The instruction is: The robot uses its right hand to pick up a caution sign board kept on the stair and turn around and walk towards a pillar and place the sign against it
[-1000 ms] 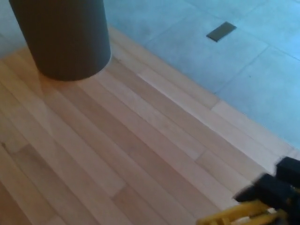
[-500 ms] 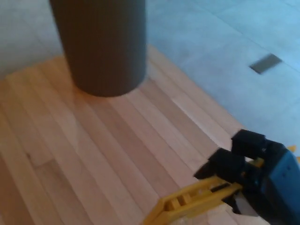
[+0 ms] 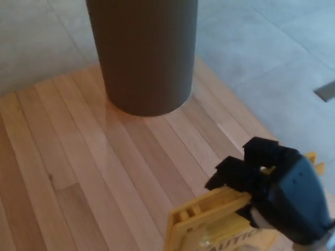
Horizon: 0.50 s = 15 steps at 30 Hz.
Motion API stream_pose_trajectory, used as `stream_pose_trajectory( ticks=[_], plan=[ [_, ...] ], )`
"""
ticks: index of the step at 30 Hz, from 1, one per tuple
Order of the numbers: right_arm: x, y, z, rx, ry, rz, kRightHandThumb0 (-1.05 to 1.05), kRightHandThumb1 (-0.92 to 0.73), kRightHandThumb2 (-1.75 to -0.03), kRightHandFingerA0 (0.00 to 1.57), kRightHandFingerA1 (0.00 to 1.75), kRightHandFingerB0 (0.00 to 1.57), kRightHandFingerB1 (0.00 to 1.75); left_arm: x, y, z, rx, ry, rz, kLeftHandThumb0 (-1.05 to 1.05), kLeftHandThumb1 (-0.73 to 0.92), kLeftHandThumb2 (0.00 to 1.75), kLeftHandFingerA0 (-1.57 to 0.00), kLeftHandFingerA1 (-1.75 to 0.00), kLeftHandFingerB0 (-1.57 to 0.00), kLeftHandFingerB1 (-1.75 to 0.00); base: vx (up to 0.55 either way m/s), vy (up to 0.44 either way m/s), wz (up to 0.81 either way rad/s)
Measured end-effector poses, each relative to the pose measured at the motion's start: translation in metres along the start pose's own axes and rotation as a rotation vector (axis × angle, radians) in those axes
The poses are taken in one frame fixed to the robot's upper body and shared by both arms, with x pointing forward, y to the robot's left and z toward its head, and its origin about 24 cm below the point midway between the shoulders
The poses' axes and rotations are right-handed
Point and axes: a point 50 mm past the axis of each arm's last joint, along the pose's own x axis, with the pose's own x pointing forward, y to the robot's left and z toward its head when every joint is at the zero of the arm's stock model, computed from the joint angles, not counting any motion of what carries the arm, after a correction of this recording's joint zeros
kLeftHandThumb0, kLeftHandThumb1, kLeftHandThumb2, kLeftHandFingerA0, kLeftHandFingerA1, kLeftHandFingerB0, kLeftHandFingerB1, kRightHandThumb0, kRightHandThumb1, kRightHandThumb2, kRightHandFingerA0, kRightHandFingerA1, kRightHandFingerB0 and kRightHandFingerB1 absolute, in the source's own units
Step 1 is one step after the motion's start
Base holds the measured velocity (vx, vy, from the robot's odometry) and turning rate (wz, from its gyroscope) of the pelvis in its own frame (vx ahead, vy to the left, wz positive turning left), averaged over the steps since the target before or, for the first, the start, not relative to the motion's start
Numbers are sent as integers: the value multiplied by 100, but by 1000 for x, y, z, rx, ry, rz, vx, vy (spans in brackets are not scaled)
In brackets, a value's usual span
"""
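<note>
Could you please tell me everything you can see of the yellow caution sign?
The caution sign is a yellow, plastic-looking board at the bottom right of the head view, cut off by the picture's lower edge. Its top edge has slots, and part of black lettering shows on its face. It is tilted, held above the wooden floor by the right hand, short of the dark round pillar.

Right hand grips yellow caution sign; brown pillar on wooden floor.

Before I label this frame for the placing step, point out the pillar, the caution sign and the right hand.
pillar [image 3: 144,57]: head view, its curved front face.
caution sign [image 3: 207,222]: head view, its yellow top edge.
right hand [image 3: 261,175]: head view, black fingers over the sign's top.
</note>
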Motion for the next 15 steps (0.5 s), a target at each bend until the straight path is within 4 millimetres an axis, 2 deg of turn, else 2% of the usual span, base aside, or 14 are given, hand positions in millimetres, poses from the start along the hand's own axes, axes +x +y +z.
stream_pose_trajectory(
  ticks=[1,7,9,15],
  plan=[
    [3,1,1,2,-12,-2,-12,-49,-107,105,151,92,106,0,2,2,4,-8,5,-42,43,67,-113,-76,-97,-68,225,251,13],
    [11,2,3,2,-30,-21,-12,-49,-105,105,156,93,106,0,4,4,7,-12,12,-42,44,65,-112,-76,-99,-68,139,82,19],
    [12,3,2,-2,-27,-22,-13,-50,-102,105,153,93,105,0,5,4,7,-12,16,-40,45,65,-110,-75,-94,-68,174,-57,17],
    [12,5,-3,-16,-19,-6,-13,-50,-102,105,153,93,105,0,6,2,6,-2,21,-40,45,65,-110,-75,-94,-68,225,-162,19]
  ],
)
